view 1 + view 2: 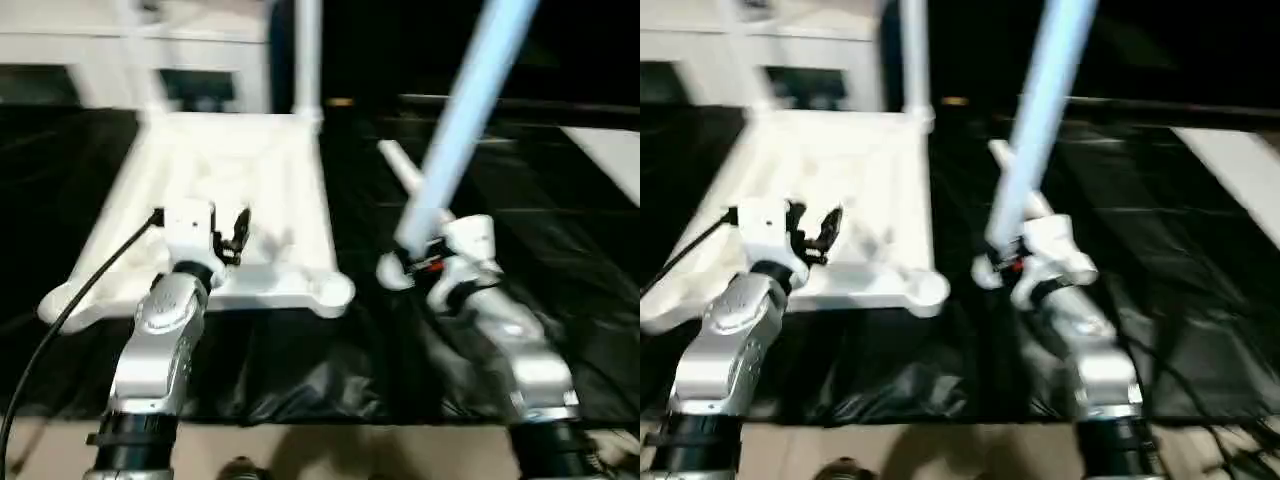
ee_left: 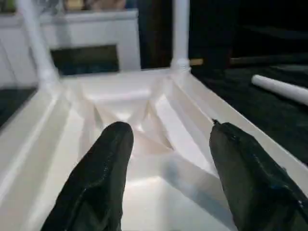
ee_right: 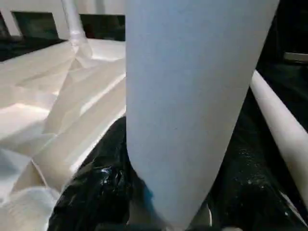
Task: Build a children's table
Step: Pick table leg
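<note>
Children's table parts in white plastic lay on a black sheet: the large rectangular top (image 1: 240,200) rested ribbed underside up, with two tube legs already standing in its far corner sockets, one at the far right corner (image 1: 308,60). In the left eye view the left hand (image 1: 228,238) hovered over the near edge of the top, fingers apart and holding nothing. The right hand (image 1: 412,262) was closed around a long tapered leg (image 1: 468,110) near its lower end, the tube leaning up and away. Another leg (image 1: 400,172) lay on the sheet behind it.

From the left wrist, two black fingers (image 2: 98,178) stood spread above the ribs, not touching them.

From the right wrist, the held tube (image 3: 192,96) rose close before the camera, the spare leg (image 3: 276,120) beside it.

Judged by looks, the hollow leg should be light, stiff and smooth enough to slip; gripping low, near the flared end, seems best for steering it into the near corner socket (image 1: 330,290).
</note>
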`<state>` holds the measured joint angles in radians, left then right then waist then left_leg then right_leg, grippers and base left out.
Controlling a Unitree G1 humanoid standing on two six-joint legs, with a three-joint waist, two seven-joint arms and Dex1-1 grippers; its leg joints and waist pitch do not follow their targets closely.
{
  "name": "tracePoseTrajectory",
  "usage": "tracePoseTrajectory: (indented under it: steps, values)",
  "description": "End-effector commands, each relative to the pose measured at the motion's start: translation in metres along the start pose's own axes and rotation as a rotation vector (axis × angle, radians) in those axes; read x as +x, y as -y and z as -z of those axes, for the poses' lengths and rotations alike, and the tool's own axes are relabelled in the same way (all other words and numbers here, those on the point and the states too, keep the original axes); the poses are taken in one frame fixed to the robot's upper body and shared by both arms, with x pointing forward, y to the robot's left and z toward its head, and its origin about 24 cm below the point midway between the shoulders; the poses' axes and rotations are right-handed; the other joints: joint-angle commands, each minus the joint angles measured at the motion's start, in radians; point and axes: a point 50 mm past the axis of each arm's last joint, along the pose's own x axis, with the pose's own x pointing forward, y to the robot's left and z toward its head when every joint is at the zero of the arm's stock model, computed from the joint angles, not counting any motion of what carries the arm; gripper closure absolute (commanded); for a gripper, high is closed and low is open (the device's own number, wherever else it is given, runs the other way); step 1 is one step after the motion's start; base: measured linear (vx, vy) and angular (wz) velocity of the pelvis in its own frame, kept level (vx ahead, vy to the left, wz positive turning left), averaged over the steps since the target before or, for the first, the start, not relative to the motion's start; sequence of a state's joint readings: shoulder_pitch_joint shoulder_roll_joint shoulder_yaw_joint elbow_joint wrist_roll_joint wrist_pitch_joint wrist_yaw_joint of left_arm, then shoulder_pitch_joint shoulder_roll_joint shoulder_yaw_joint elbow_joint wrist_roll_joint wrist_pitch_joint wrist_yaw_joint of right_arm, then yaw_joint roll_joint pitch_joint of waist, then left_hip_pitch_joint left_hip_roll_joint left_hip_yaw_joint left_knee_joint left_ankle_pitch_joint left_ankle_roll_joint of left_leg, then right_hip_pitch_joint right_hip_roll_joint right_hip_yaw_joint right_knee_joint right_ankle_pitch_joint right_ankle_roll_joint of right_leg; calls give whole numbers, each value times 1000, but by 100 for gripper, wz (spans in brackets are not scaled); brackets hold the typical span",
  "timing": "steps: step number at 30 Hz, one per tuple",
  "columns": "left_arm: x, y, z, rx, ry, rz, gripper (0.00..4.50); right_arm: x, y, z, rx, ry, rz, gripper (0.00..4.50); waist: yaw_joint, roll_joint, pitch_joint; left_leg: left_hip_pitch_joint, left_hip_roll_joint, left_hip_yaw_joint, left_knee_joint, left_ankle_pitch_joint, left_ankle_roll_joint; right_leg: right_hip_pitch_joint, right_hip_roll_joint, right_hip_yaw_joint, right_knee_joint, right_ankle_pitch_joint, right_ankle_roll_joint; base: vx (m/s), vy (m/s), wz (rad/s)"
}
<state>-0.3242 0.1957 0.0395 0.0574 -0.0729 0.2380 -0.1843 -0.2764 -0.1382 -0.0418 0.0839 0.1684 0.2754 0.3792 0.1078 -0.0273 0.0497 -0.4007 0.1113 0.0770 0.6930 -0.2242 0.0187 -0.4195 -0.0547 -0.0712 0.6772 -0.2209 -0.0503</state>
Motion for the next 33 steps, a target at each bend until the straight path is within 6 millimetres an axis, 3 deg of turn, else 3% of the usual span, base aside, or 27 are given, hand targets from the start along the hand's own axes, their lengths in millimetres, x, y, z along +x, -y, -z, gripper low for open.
tracePoseTrajectory:
  steps: [1,2,3,4,5,6,7,8,9,10,11,13,14,16,18,19,20,22,23,24,25,27,28,33]
  values:
    - [11,6,-8,128,8,195,159,0,2,-13,26,37,-30,262,6,34,-64,19,79,-1,-107,66,23,83,-95,63,-139,-43,-184,-30,68,11]
    - [11,6,-8,128,8,195,159,0,2,-13,26,37,-30,262,-19,65,-70,76,150,-15,-133,18,73,39,-39,29,-95,-48,-159,-48,107,11]
    - [12,7,-8,127,0,241,159,-1,2,-15,33,43,-34,262,-34,74,-68,71,174,-27,-146,-14,72,43,-38,20,-73,-32,-150,-62,127,9]
    - [13,9,-7,133,-12,312,159,-2,2,-17,42,48,-44,262,-44,63,-58,65,170,-8,-164,-220,-1,52,-58,25,-94,-32,-144,-62,127,9]
    - [10,15,-4,172,-37,462,159,-4,4,-18,54,48,-53,262,-46,44,-54,67,151,6,-163,-267,-19,53,-69,33,-114,-68,-148,-49,105,11]
    - [7,18,0,203,-58,563,159,-5,5,-18,61,48,-58,262,-43,44,-51,67,134,20,-162,-315,-45,55,-79,41,-122,-131,-153,-40,61,8]
    - [5,21,2,223,-73,627,159,-6,6,-18,66,48,-61,262,-45,40,-43,61,113,40,-164,-372,-87,57,-94,49,-140,-287,-132,-40,61,8]
    - [4,22,3,229,-80,672,159,-6,6,-18,72,48,-68,262,-47,33,-37,64,113,43,-170,-408,-115,55,-101,53,-155,-414,-95,0,0,0]
    - [1,22,6,218,-108,743,159,-6,4,-18,73,43,-87,262,-47,33,-39,67,113,44,-169,-408,-121,55,-104,56,-159,-444,-80,0,0,0]
    - [0,22,9,211,-138,810,159,-5,3,-18,75,34,-108,262,-48,20,-44,64,113,47,-170,-364,-112,58,-109,60,-159,-462,-64,0,0,0]
    - [-2,22,14,199,-186,894,159,-5,1,-16,79,20,-140,262,-56,17,-45,56,109,51,-173,-313,-97,61,-106,61,-161,-450,-54,0,0,0]
    - [-4,22,18,212,-209,978,130,-6,1,-14,55,0,-164,262,-65,17,-46,51,113,51,-177,-292,-96,62,-103,61,-157,-399,-63,0,0,0]
    - [-3,22,20,225,-229,1004,122,-6,0,-13,46,-11,-178,262,-72,-8,-46,50,114,55,-177,-283,-91,61,-102,61,-158,-387,-64,0,0,0]
    - [-2,23,22,241,-257,1024,117,-7,0,-12,41,-24,-196,262,-72,3,-46,60,114,59,-170,-284,-89,53,-106,65,-159,-389,-79,0,0,0]
    - [12,28,24,247,-324,1078,99,-11,5,-15,44,-42,-205,262,-77,0,-48,46,114,59,-174,-237,-83,65,-101,64,-155,-324,-89,0,0,0]
    - [15,29,24,250,-341,1093,82,-12,6,-15,43,-46,-205,262,-69,5,-55,63,116,64,-167,-222,-86,57,-99,65,-150,-269,-101,0,0,0]
    - [15,30,24,251,-342,1093,79,-13,6,-16,43,-45,-206,262,-70,-3,-56,57,119,65,-166,-187,-78,64,-101,66,-140,-205,-130,0,0,0]
    - [18,30,24,260,-348,1095,100,-13,7,-16,40,-44,-210,262,-68,-4,-59,49,118,69,-161,-149,-66,70,-106,66,-133,-155,-160,0,0,0]
    - [23,29,24,244,-367,1110,106,-14,8,-21,44,-27,-230,262,-70,12,-63,48,116,71,-158,-113,-57,73,-102,66,-130,-92,-178,54,-12,-2]
    - [25,29,23,236,-374,1112,111,-14,8,-23,44,-21,-236,262,-69,2,-71,44,114,72,-152,-60,-42,82,-101,66,-117,-9,-194,0,0,0]
    - [27,27,24,210,-399,1120,114,-13,10,-26,44,-15,-243,262,-68,1,-72,41,114,73,-150,-33,-31,83,-101,66,-113,34,-203,0,0,0]
    - [30,25,24,174,-440,1119,143,-13,12,-28,36,-15,-250,262,-64,24,-73,40,114,72,-145,7,-9,83,-101,65,-106,110,-232,0,0,0]
    - [31,23,26,157,-474,1127,150,-13,13,-28,26,-23,-264,262,-66,12,-69,41,112,77,-146,-29,-3,84,-98,63,-114,86,-246,0,0,0]
    - [31,14,30,169,-546,1133,196,-14,13,-28,16,-37,-290,262,-65,16,-58,46,119,77,-151,-112,-31,81,-101,64,-132,-96,-229,0,0,0]
